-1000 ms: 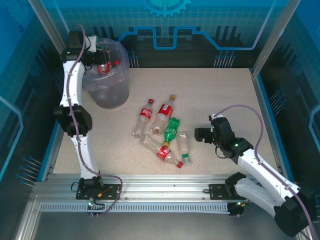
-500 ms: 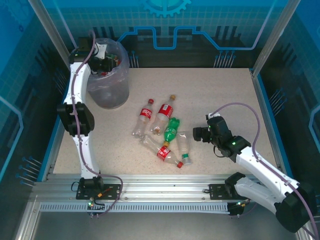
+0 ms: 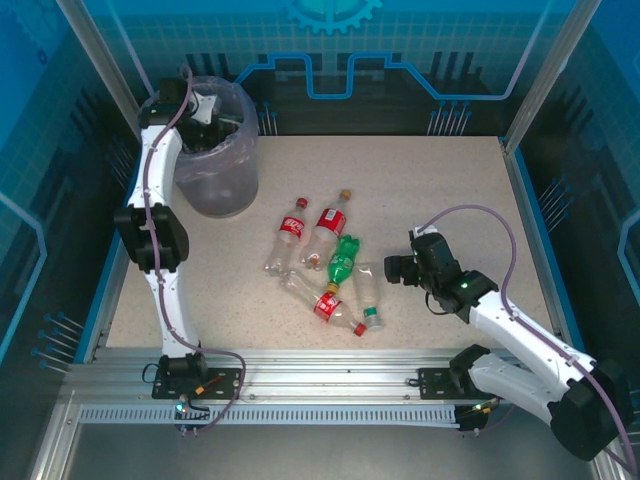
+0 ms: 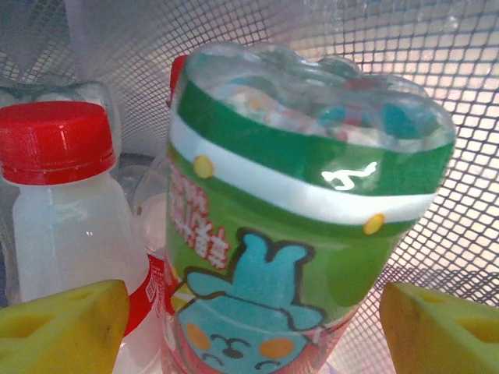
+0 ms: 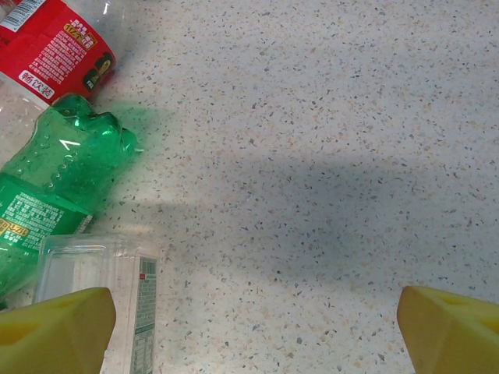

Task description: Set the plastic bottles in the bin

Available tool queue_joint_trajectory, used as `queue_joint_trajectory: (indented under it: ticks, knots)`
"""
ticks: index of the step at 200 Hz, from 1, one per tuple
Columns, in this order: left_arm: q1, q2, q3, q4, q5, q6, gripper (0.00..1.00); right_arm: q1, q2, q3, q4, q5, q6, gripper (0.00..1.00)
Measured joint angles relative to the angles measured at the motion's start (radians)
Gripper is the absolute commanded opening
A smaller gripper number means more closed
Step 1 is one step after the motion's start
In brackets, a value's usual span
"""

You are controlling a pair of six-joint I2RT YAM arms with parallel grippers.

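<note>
Top external view: the bin (image 3: 215, 165) stands at the far left corner of the table (image 3: 440, 190), and the left gripper (image 3: 207, 112) hangs in its mouth. To the right of the bin and nearer the arm bases, well apart from it, loose bottles (image 3: 325, 265) lie heaped on the table, with a green bottle (image 3: 343, 258) in their middle. The right gripper (image 3: 393, 268) sits low just past the heap, on the side away from the bin.

Left wrist view, inside the bin: the left gripper (image 4: 253, 327) is spread wide. Its yellow fingertips (image 4: 62, 327) flank a green-label bottle (image 4: 304, 210) whose base faces the camera, and a gap shows at the left tip. A white bottle (image 4: 62, 218) with a red cap stands just beside it, with the bin's mesh wall behind.

Right wrist view: the right gripper (image 5: 257, 327) is spread wide over bare table. The green bottle (image 5: 62, 164), a red-label bottle (image 5: 54, 47) and a clear bottle (image 5: 93, 284) lie on its bin-ward side.
</note>
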Motion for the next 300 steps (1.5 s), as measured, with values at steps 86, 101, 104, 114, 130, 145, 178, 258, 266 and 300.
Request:
queue_joint_trajectory:
  ticks: [86, 101, 104, 114, 130, 145, 178, 258, 266, 300]
  knots:
    - [0.003, -0.122, 0.000, -0.002, -0.048, -0.008, 0.92, 0.000, 0.040, 0.000, 0.024, -0.001, 0.000, 0.94]
    - [0.003, -0.146, 0.000, -0.002, -0.062, -0.014, 0.93, 0.000, 0.043, 0.000, 0.026, -0.002, 0.000, 0.94]
    - [0.003, -0.152, -0.001, -0.001, -0.065, -0.015, 0.94, 0.000, 0.044, 0.000, 0.027, -0.002, 0.000, 0.94]
    - [0.003, -0.173, -0.010, 0.003, -0.076, -0.025, 0.94, 0.000, 0.044, 0.000, 0.028, -0.004, 0.000, 0.94]
    - [0.003, -0.211, -0.033, 0.007, -0.089, -0.034, 0.95, 0.000, 0.044, 0.000, 0.029, -0.009, 0.000, 0.93]
    - [0.003, -0.252, -0.069, 0.021, -0.095, -0.049, 0.96, 0.000, 0.044, 0.000, 0.029, -0.016, 0.000, 0.93]
    - [-0.011, -0.423, -0.291, 0.122, -0.095, -0.108, 0.96, 0.025, 0.051, 0.009, -0.003, -0.035, 0.020, 0.90]
    - [-0.269, -0.822, -0.895, 0.498, -0.038, -0.332, 0.92, 0.223, 0.082, 0.019, -0.148, -0.105, 0.147, 0.69]
    - [-0.293, -0.828, -0.935, 0.525, -0.035, -0.354, 0.91, 0.247, 0.095, 0.019, -0.154, -0.112, 0.162, 0.67]
    - [-0.371, -0.864, -1.139, 0.641, -0.032, -0.472, 0.89, 0.301, 0.171, 0.018, -0.145, -0.156, 0.211, 0.64]
